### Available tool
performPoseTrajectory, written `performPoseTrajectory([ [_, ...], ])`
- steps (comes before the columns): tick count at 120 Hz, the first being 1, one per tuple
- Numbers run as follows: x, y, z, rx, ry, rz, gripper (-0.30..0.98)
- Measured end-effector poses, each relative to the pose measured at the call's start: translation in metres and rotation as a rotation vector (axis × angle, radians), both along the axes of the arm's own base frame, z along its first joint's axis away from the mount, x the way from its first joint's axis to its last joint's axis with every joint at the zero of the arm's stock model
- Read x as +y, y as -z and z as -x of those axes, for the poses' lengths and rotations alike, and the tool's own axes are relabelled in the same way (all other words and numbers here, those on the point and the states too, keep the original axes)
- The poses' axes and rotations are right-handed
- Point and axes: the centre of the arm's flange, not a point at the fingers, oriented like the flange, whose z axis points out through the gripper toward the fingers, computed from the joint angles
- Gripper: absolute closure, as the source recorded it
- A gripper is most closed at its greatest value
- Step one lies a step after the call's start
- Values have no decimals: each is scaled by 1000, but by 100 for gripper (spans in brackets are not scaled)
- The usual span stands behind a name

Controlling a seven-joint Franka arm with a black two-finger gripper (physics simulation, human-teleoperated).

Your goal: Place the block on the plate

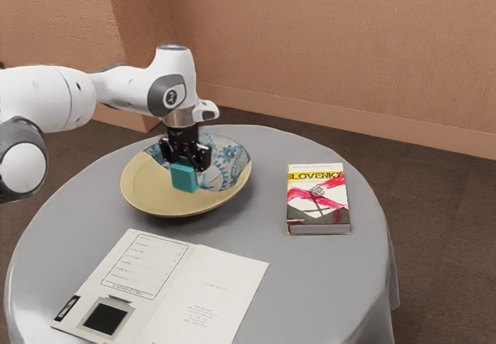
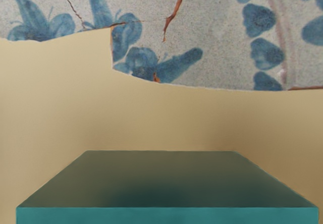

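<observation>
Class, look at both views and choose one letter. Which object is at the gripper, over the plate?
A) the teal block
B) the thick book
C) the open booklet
A: the teal block is at the gripper with the plate beneath, while the book and booklet lie on the table.

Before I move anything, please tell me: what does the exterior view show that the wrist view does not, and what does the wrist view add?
Exterior view's own: the white arm, the gripper closed on the block, the book, the white open booklet, the grey table, the wall and the floor.

Wrist view's own: a close look at the reddish-brown cracks in the blue pattern.

Both: the teal block and the plate, part plain tan, part blue-patterned.
</observation>
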Motion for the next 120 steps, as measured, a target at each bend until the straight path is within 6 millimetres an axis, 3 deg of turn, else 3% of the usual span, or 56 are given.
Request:
performPoseTrajectory([
  [28,30,8,-19,-35,2,15,27],
  [53,32,10,-20,-33,25,23,18],
  [59,27,2,-20,-43,36,22,16],
  [73,-1,-50,-18,-95,80,15,13],
  [85,-54,-105,0,-111,144,13,10],
  [95,-101,-171,36,-134,199,-7,8],
  [107,-145,-252,90,-170,243,-35,6],
  [112,-156,-272,110,-169,253,-43,5],
  [120,-164,-287,141,-148,250,-47,3],
])
